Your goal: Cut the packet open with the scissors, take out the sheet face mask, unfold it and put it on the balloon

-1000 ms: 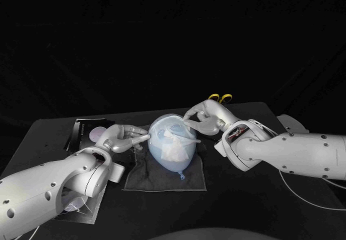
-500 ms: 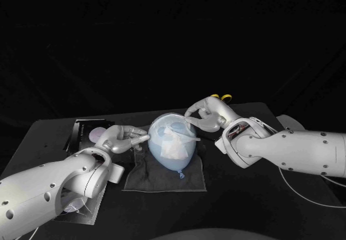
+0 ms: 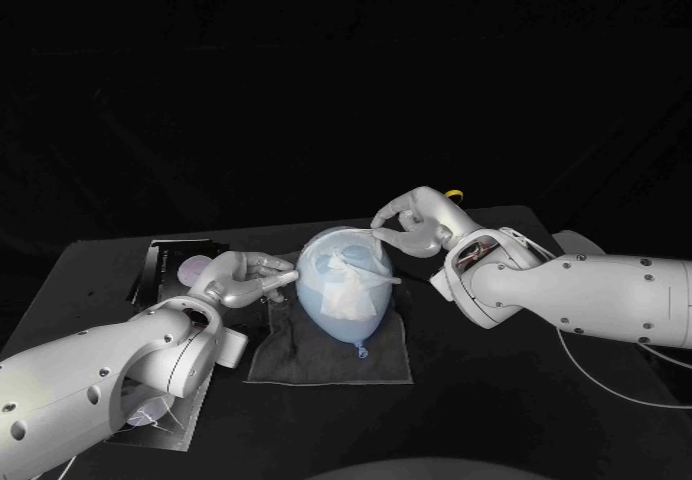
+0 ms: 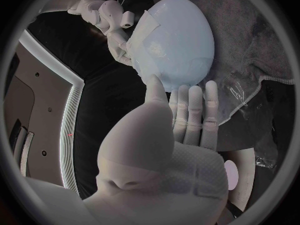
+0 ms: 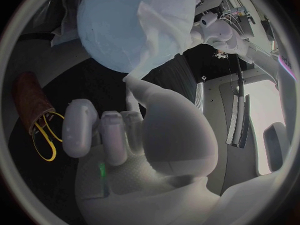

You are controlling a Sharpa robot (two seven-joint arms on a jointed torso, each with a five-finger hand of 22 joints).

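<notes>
Mid-frame on a cloth (image 3: 296, 360): balloon (image 3: 343, 318) with mask (image 3: 346, 272) draped over it.
Upper right, the right hand (image 3: 410, 226) pinches the mask's edge; the left hand (image 3: 242, 278) touches its left edge, grip impossible to tell.

Black table (image 3: 548, 400), black backdrop (image 3: 346, 90) behind it

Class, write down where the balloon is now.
In the head view the balloon lies mid-table on a dark cloth, between the left hand and the right hand.
</notes>
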